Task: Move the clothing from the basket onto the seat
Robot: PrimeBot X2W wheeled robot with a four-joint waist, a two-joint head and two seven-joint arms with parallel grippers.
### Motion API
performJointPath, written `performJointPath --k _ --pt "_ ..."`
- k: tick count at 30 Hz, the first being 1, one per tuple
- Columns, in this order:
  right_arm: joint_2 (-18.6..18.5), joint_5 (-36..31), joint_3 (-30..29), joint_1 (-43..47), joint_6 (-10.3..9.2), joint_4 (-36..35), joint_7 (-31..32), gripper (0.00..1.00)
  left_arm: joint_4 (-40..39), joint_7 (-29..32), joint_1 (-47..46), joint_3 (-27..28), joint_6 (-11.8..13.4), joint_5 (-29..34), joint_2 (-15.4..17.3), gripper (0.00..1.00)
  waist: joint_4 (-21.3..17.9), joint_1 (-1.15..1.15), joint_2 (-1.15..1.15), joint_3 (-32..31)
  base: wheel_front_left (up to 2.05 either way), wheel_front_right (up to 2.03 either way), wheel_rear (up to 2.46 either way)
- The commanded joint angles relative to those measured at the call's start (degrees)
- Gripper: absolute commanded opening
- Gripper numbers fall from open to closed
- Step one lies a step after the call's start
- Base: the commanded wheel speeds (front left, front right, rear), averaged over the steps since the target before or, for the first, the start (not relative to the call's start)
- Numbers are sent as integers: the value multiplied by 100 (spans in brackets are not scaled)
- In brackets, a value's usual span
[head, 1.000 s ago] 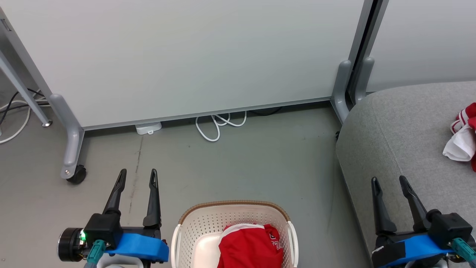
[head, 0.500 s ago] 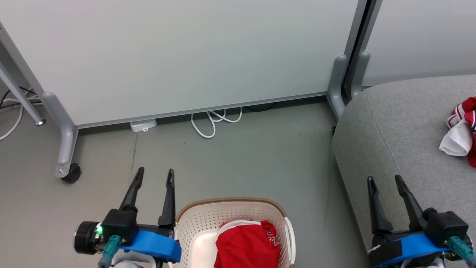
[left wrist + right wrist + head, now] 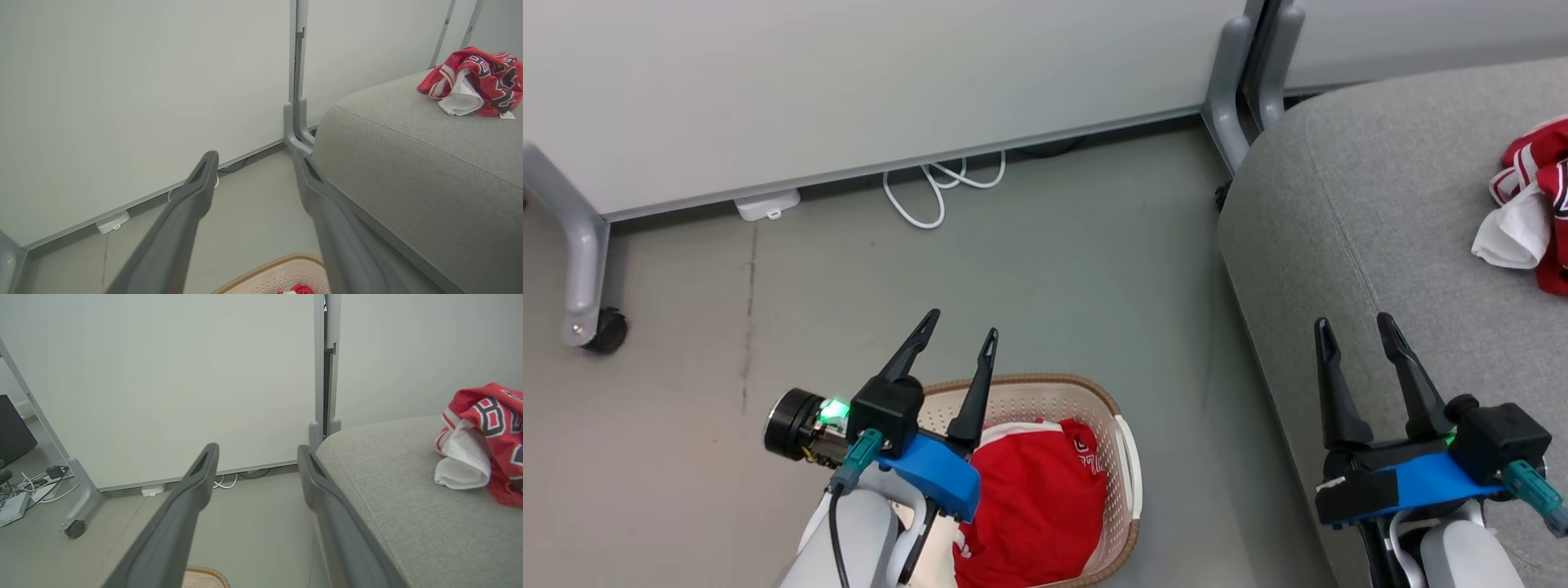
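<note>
Left end effector [image 3: 961, 322] spread wide near perforated oval basket [image 3: 1045, 398]; soft red clothing [image 3: 1029, 498] inside.

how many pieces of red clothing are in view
2: one red piece in the basket, one crumpled red-and-white bundle on the sofa seat. More may be hidden beneath either.

Bare grey floor [image 3: 1054, 269] lies open between the laundry basket [image 3: 1054, 400] and the white partition panels [image 3: 849, 82]. The grey sofa seat [image 3: 1339, 204] stands near the basket's right side. The left gripper [image 3: 961, 323], fingers spread, hangs over the basket's left side.
</note>
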Motion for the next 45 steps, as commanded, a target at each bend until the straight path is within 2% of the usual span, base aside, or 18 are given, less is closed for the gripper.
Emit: performJointPath --k 1,16,26,29,38,45 --pt "3 56 34 -141 1 -38 -19 100 185 -14 -252 -186 -6 -71 88 100 -178 -1 0 338 0 0 0" --pt "3 143 138 -1020 1 -269 -19 100 2243 -15 -2038 -2074 -7 -672 573 100 -565 -1 0 1976 0 0 0" --pt "4 122 245 -1531 1 -452 -19 100 3513 -10 -2871 -3490 -7 -960 659 100 -689 -1 0 2925 0 0 0" --pt "4 89 256 -1652 1 -506 -19 100 3852 155 -3023 -3968 -7 -1046 671 100 -715 -1 0 3171 0 0 0" --pt "4 57 253 -1907 1 -694 -19 100 4182 687 -3429 -5198 -8 -1450 804 100 -780 -1 0 3833 0 0 0" --pt "4 67 261 -2145 1 -834 -19 100 4135 1292 -3693 -5469 -8 -1564 945 100 -819 -1 0 4286 0 0 0"
